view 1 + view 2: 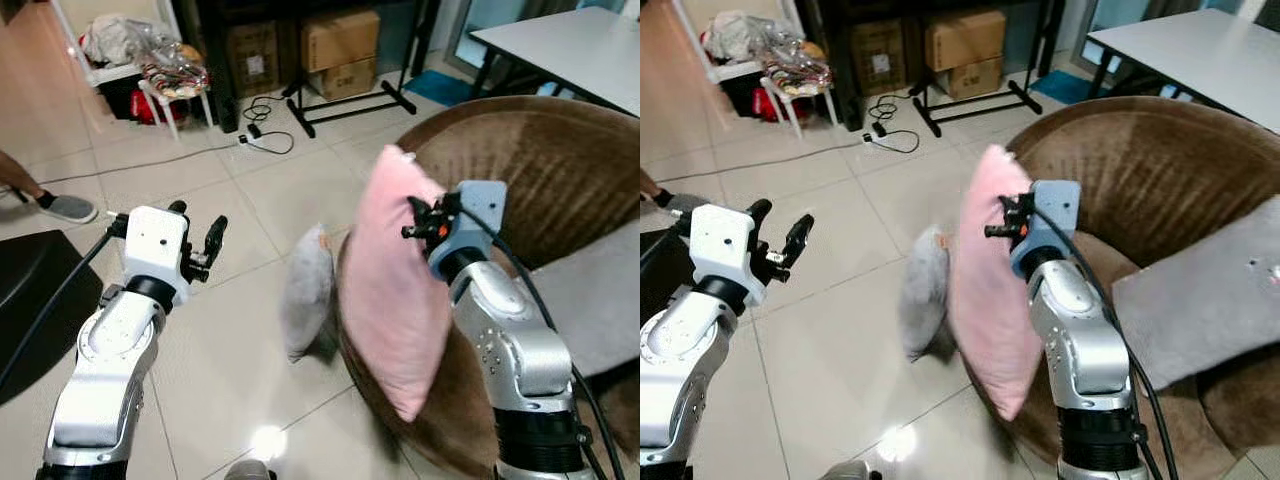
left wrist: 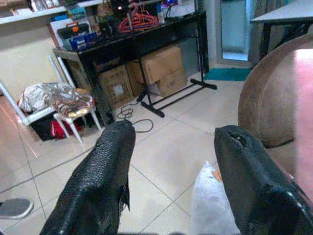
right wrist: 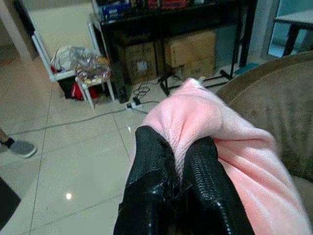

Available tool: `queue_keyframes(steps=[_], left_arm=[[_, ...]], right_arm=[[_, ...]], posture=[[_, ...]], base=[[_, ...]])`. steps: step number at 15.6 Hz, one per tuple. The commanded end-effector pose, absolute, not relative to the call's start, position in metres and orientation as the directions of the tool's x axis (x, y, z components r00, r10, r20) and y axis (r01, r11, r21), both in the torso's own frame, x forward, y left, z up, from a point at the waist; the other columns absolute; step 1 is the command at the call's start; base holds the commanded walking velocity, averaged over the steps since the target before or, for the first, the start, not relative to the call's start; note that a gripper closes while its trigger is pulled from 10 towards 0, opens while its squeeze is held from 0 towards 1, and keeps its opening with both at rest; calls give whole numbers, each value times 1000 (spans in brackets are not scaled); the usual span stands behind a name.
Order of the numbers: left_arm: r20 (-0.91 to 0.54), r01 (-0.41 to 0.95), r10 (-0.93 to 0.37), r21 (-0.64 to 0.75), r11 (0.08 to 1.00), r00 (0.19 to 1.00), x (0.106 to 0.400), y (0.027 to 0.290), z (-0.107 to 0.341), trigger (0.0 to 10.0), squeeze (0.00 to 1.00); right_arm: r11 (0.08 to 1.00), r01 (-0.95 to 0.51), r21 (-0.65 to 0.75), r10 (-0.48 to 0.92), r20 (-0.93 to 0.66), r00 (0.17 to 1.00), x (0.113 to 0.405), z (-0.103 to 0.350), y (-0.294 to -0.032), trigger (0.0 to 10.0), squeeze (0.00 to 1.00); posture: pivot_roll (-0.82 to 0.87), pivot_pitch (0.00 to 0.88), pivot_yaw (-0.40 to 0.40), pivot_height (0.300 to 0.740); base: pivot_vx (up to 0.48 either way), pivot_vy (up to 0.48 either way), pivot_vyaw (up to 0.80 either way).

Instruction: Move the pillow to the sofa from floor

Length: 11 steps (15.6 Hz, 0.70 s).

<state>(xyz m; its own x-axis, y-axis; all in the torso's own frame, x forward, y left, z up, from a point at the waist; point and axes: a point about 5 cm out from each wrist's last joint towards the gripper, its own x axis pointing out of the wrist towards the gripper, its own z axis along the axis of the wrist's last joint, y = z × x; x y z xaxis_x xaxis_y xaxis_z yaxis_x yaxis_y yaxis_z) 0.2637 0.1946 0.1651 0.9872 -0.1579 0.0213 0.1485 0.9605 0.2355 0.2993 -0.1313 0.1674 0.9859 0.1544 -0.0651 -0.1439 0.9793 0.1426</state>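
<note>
While the right gripper (image 1: 415,224) clamps its upper edge, the soft pink rectangular pillow (image 1: 395,290) hangs off the floor, long axis near-vertical, one corner up, lower corner down, against the front rim of the round brown plush sofa (image 1: 560,170). Its far face is hidden. A grey pillow (image 1: 306,292) stands on the tiled floor (image 1: 220,340) beside it, blurred. Left gripper (image 1: 200,245) hovers empty, fingers apart.

Left wrist view: spread black fingers (image 2: 98,181), grey pillow between them, cut off.

Right wrist view: fingers (image 3: 149,176) pinched on pink fabric; tips buried.
</note>
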Motion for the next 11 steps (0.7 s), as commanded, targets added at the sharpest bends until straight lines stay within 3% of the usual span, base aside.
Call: queue_keyframes(steps=[1, 11], left_arm=[[34, 150, -163, 238, 960, 986, 264, 195, 170, 10000, 0], [28, 165, -176, 222, 961, 984, 260, 192, 171, 10000, 0]], right_arm=[[978, -149, 143, 148, 16, 989, 301, 188, -133, 10000, 0], [978, -136, 155, 135, 23, 991, 299, 195, -138, 10000, 0]], posture=[[-94, 0, -3, 740], [-109, 0, -14, 740]], base=[[0, 0, 0], [0, 0, 0]])
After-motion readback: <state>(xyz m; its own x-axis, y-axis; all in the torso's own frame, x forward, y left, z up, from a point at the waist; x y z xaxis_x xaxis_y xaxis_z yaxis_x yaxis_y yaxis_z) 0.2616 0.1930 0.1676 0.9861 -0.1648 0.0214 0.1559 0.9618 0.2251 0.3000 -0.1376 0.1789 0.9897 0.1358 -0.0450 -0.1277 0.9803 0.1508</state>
